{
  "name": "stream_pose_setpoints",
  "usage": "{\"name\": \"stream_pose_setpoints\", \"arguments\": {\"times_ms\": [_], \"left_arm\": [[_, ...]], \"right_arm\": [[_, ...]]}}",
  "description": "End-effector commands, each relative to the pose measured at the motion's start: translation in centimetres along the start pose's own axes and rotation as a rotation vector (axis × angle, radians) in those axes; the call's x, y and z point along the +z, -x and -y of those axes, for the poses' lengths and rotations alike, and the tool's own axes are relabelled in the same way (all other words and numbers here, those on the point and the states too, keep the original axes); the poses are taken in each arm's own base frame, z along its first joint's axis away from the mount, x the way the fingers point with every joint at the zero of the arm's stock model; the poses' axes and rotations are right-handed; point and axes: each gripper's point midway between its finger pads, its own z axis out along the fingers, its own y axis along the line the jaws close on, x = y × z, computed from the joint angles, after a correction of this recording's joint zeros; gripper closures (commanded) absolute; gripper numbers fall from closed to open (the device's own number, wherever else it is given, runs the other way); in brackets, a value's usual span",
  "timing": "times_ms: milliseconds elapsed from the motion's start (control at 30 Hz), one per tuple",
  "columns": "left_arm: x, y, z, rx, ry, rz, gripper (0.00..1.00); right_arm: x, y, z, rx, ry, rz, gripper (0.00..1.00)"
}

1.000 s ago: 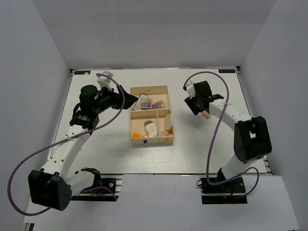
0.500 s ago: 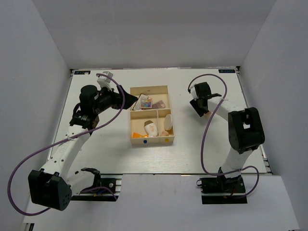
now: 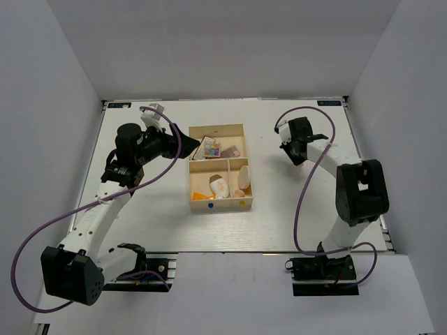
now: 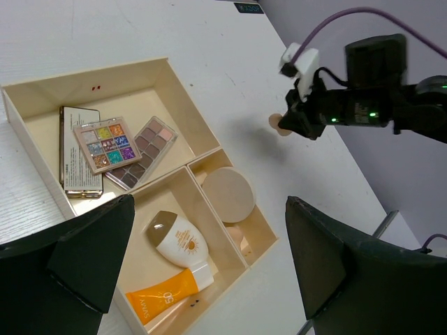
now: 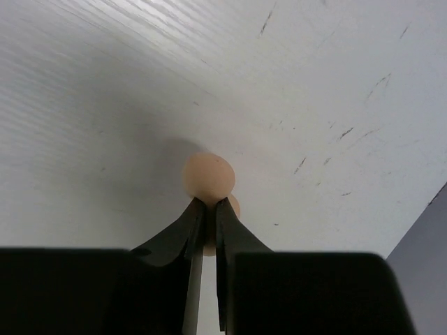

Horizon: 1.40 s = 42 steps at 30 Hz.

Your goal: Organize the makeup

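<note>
The right end effector [image 5: 209, 204] is pinched nearly together on a peach sponge [image 5: 208, 174], which bulges out past the fingertips just above the bare white surface [image 5: 314, 84]. In the left wrist view the same sponge shows as a small peach spot at the upper right of the frame, well apart from the tray's right-hand edge, with the dark fingertips at its right side.

The left end effector [image 4: 209, 202] is spread wide and holds nothing. It hovers over the cream tray [image 4: 188, 98], with one dark finger at the lower left of the frame and the other at the lower right.

In the tray's large compartment, a multicoloured palette [image 4: 107, 143] overlaps a brownish palette [image 4: 147, 150]. A round cream puff [image 4: 227, 194] fills the narrow compartment. A white bottle [image 4: 178, 242] and an orange tube [image 4: 164, 303] lie together in the third compartment.

In the top view the tray sits mid-frame. Bare surface lies on either side of it and below it, and white walls close in the left, right and top edges.
</note>
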Motion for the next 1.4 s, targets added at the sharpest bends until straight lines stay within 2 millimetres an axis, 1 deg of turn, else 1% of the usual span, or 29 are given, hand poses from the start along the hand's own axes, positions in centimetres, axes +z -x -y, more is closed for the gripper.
{"name": "stream_pose_setpoints", "arguments": {"times_ms": [0,33,67,133,167,233,333,400,433,500,533,600,633,667,767,800,933,1000,1033,1133,1167,1233,1300,1333,1367], "left_arm": [[-0.7,1.6,1.2,0.030,-0.026,0.043,0.02],[-0.7,1.6,1.2,0.030,-0.026,0.043,0.02],[-0.7,1.6,1.1,0.030,-0.024,0.044,0.02],[-0.7,1.6,1.1,0.032,-0.023,0.043,0.02],[-0.7,1.6,1.1,0.033,-0.024,0.044,0.02],[-0.6,1.5,1.0,0.031,-0.020,0.040,0.02],[-0.6,1.6,0.8,0.036,-0.011,0.044,0.02],[-0.6,1.7,0.8,0.034,-0.009,0.045,0.02],[-0.6,1.6,0.8,0.034,-0.009,0.042,0.02],[-0.5,1.5,0.7,0.034,-0.008,0.039,0.02],[-0.4,1.4,0.6,0.031,-0.006,0.034,0.02],[-0.4,1.4,0.5,0.034,-0.004,0.035,0.02],[-0.4,1.4,0.5,0.033,-0.002,0.033,0.02],[-0.4,1.4,0.5,0.032,-0.001,0.035,0.02],[-0.3,1.4,0.3,0.033,0.004,0.033,0.02],[-0.3,1.4,0.3,0.035,0.005,0.033,0.02],[-0.2,1.3,0.2,0.033,0.010,0.029,0.02],[-0.3,1.3,0.1,0.036,0.011,0.030,0.02],[-0.3,1.3,0.1,0.036,0.013,0.031,0.02],[-0.3,1.3,0.1,0.036,0.014,0.031,0.02],[-0.3,1.3,0.1,0.037,0.013,0.029,0.02],[-0.3,1.3,0.1,0.036,0.016,0.032,0.02],[-0.3,1.3,0.0,0.035,0.017,0.029,0.02],[-0.3,1.3,0.1,0.035,0.016,0.031,0.02],[-0.3,1.3,0.1,0.035,0.018,0.031,0.02]], "right_arm": [[-5.5,4.6,-2.6,0.025,0.190,0.237,0.92],[-6.5,5.3,-3.1,0.029,0.223,0.272,0.93],[-7.5,5.8,-4.1,0.020,0.273,0.306,0.94],[-10.7,7.6,-7.0,-0.016,0.425,0.422,0.94],[-11.1,7.6,-7.7,-0.032,0.436,0.427,0.94],[-12.4,7.9,-10.4,-0.071,0.552,0.466,0.94],[-13.4,8.1,-13.1,-0.122,0.632,0.482,0.92],[-13.6,8.4,-13.7,-0.131,0.648,0.492,0.92],[-13.8,8.6,-14.6,-0.148,0.670,0.496,0.92],[-14.4,8.8,-15.6,-0.157,0.724,0.498,0.91],[-15.0,9.4,-16.0,-0.170,0.740,0.510,0.91],[-15.8,9.7,-17.3,-0.194,0.783,0.514,0.90],[-15.8,9.6,-17.7,-0.200,0.793,0.508,0.90],[-16.2,9.7,-18.4,-0.215,0.813,0.512,0.89],[-16.0,9.2,-19.6,-0.232,0.858,0.494,0.87],[-16.3,8.9,-20.3,-0.250,0.874,0.485,0.86],[-16.2,8.5,-21.7,-0.290,0.895,0.469,0.81],[-15.4,8.2,-21.8,-0.296,0.874,0.452,0.76],[-14.6,8.0,-21.8,-0.297,0.851,0.431,0.69],[-14.0,7.7,-22.0,-0.308,0.837,0.417,0.58],[-13.7,7.6,-21.8,-0.309,0.821,0.410,0.50],[-13.6,7.6,-21.7,-0.310,0.812,0.412,0.43],[-13.9,7.8,-21.7,-0.309,0.809,0.417,0.42],[-13.9,7.8,-21.5,-0.308,0.805,0.418,0.37],[-14.0,7.8,-21.5,-0.307,0.804,0.419,0.37]]}}
